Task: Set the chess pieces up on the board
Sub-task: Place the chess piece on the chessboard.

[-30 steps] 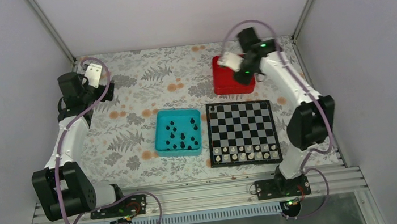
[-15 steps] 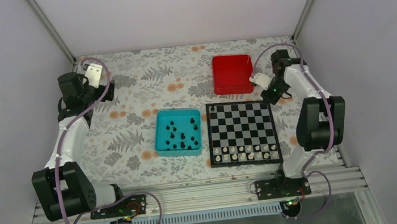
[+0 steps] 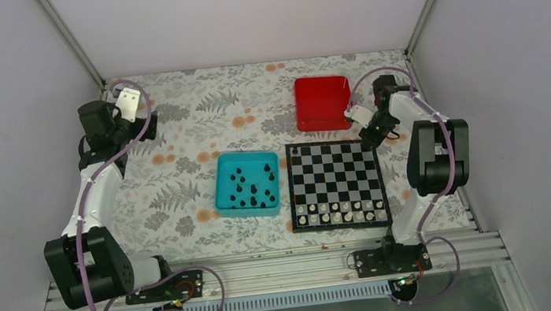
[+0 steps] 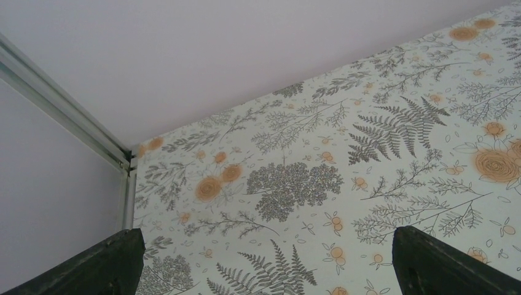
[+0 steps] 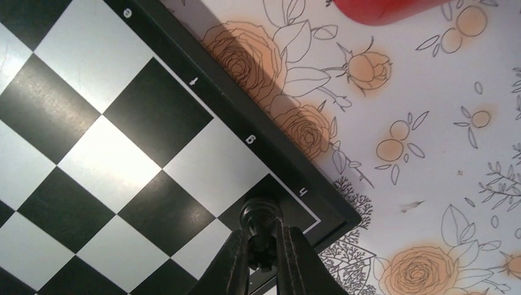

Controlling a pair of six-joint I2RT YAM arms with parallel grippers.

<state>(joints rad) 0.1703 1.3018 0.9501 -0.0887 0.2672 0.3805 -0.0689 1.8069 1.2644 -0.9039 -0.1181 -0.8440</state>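
My right gripper (image 5: 263, 249) is shut on a small black chess piece (image 5: 260, 221) with a notched top. The piece hangs base-down over the dark corner square by the letter h of the board (image 5: 92, 55). From above, the right gripper (image 3: 371, 129) is at the far right corner of the board (image 3: 334, 166). One black piece (image 3: 295, 151) stands on the board's far left corner. Several more black pieces lie in the teal tray (image 3: 221, 176). My left gripper (image 4: 270, 270) is open and empty over the patterned cloth at the far left (image 3: 132, 110).
A red tray (image 3: 322, 102) sits just beyond the board, left of my right wrist. Pale pieces (image 3: 340, 212) line the board's near rows. The enclosure's wall and metal corner post (image 4: 67, 117) stand close to my left gripper.
My right arm has swung from above the red tray down and right to the board's far right corner, staying shut. The left arm has not moved.
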